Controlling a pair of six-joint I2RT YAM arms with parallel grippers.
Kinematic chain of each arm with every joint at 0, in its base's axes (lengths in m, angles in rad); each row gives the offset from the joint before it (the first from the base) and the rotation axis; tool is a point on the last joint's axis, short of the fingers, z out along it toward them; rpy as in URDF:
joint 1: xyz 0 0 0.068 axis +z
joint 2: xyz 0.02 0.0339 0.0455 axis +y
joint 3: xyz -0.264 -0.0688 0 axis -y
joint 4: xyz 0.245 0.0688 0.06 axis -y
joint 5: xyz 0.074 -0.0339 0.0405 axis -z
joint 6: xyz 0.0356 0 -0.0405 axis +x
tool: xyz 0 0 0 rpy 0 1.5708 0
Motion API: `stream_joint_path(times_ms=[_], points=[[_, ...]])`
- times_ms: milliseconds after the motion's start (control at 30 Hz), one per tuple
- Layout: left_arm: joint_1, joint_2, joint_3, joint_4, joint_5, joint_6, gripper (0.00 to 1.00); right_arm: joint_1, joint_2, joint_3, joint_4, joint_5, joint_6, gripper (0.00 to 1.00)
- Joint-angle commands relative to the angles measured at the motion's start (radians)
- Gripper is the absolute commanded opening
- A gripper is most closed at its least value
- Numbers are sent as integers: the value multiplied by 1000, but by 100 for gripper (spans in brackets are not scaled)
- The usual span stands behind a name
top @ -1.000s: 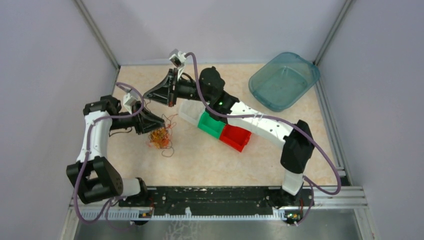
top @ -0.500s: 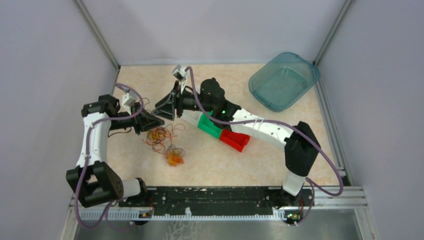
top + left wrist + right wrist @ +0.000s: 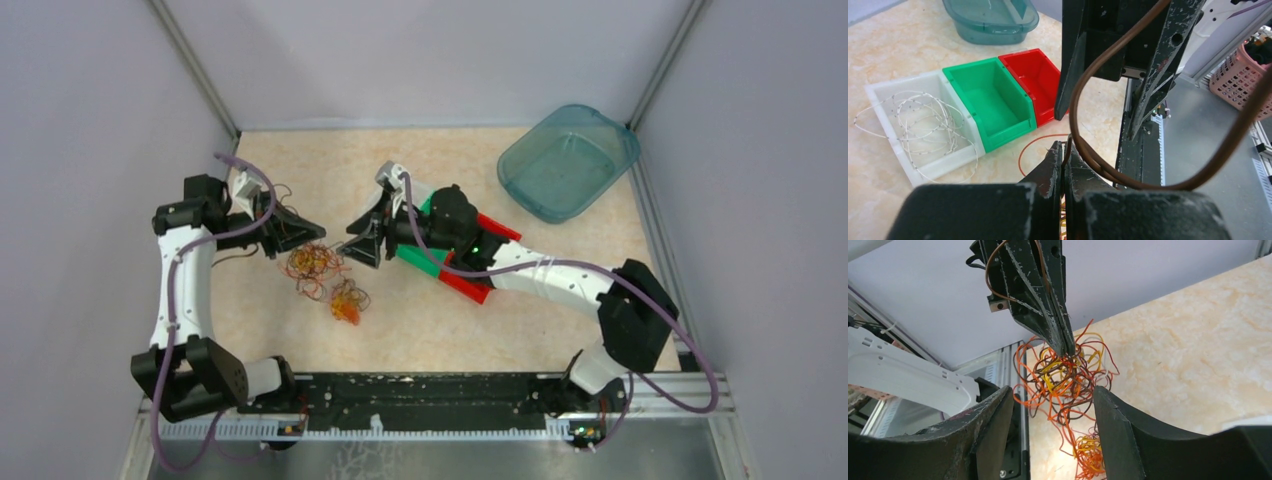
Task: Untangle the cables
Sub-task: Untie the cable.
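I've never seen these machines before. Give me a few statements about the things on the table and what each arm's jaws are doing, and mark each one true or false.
1. The left arm's jaws are shut on strands of the cables. True.
2. The right arm's jaws are squeezed shut. False: they stand open, facing the tangle.
3. The green bin sits between the white bin and the red bin. True.
4. The white bin is empty. False: a thin white wire lies coiled in it.
5. The teal tub stands at the near left corner of the table. False: it is at the far right corner.
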Motion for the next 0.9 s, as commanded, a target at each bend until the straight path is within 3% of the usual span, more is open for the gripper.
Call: stream_joint_path(times_ms=[0, 133, 300, 533, 767, 867], points=[[-3, -38, 39, 77, 69, -97, 0, 6, 45, 93, 62, -42, -40, 61], [-3, -66, 33, 167, 79, -207, 0, 22, 132, 144, 44, -68, -47, 55], [-3, -118, -14, 367, 79, -411, 0, 25, 194, 142, 88, -53, 12, 26], [-2, -148, -43, 575, 38, -622, 0, 24, 136, -18, 132, 35, 2, 2], [-3, -173, -41, 857, -74, -889, 0, 22, 35, -249, 213, 136, 5, 0], [-3, -179, -28, 914, -131, -935, 0, 21, -3, -333, 245, 172, 13, 0]])
